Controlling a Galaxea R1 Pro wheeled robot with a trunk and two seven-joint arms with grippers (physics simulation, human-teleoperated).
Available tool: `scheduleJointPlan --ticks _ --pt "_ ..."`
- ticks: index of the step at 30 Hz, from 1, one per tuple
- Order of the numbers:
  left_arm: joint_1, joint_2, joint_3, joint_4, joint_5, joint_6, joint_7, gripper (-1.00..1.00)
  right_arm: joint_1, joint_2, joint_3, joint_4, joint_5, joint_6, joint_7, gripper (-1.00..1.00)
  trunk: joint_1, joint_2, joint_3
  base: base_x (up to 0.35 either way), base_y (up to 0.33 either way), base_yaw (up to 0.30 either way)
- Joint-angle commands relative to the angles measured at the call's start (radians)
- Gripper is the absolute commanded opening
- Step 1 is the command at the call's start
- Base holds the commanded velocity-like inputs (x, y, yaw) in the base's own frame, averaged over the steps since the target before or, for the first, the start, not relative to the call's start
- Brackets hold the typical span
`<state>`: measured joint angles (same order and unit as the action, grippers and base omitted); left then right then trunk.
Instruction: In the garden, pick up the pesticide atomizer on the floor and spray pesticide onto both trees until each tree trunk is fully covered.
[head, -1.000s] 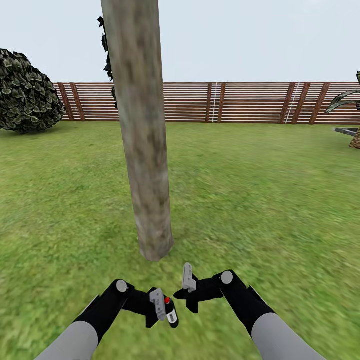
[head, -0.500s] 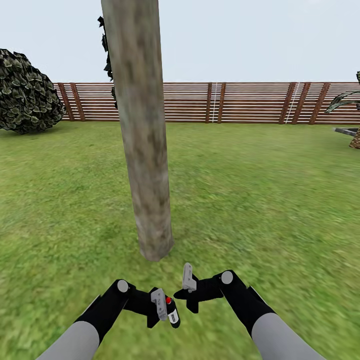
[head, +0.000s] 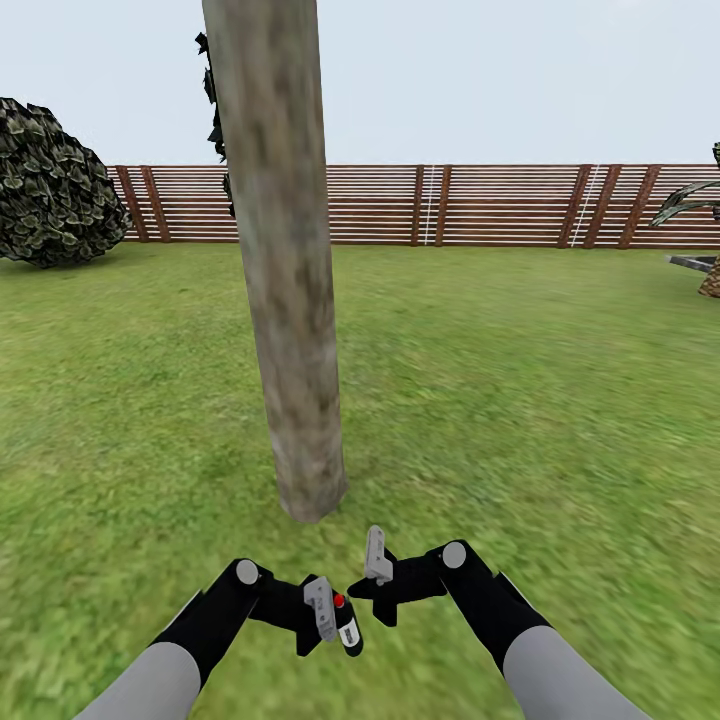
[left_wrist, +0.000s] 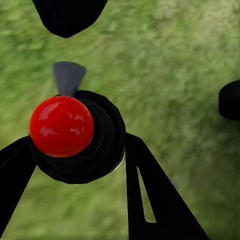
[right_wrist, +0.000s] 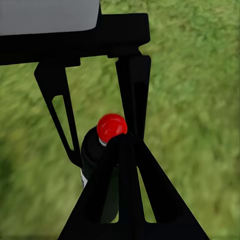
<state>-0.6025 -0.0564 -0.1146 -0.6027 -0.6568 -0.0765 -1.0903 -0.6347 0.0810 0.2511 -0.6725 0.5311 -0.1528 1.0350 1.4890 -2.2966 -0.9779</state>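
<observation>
The left gripper (head: 335, 622) pinches the pesticide atomizer (head: 346, 624) low at six o'clock, just short of the tree trunk (head: 290, 300) at twelve. The right gripper (head: 374, 570) seems pressed together, though the view is poor. Risk: the nozzle looks aimed off-trunk, so the spray could miss.
</observation>
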Motion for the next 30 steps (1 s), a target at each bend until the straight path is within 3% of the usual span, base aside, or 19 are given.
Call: scheduleJointPlan --ticks 1,30 --pt "-0.001 0.000 0.001 -0.001 -0.008 -0.008 -0.002 -1.00 0.000 0.000 -0.001 -0.001 0.010 -0.010 0.000 -1.00 0.000 0.000 -0.001 0.000 0.000 0.000" --pt "-0.002 -0.012 0.001 0.000 -0.007 -0.007 -0.002 -1.00 0.000 0.000 -0.001 0.001 0.011 -0.010 0.000 -1.00 0.000 0.000 -0.001 0.000 0.000 0.000"
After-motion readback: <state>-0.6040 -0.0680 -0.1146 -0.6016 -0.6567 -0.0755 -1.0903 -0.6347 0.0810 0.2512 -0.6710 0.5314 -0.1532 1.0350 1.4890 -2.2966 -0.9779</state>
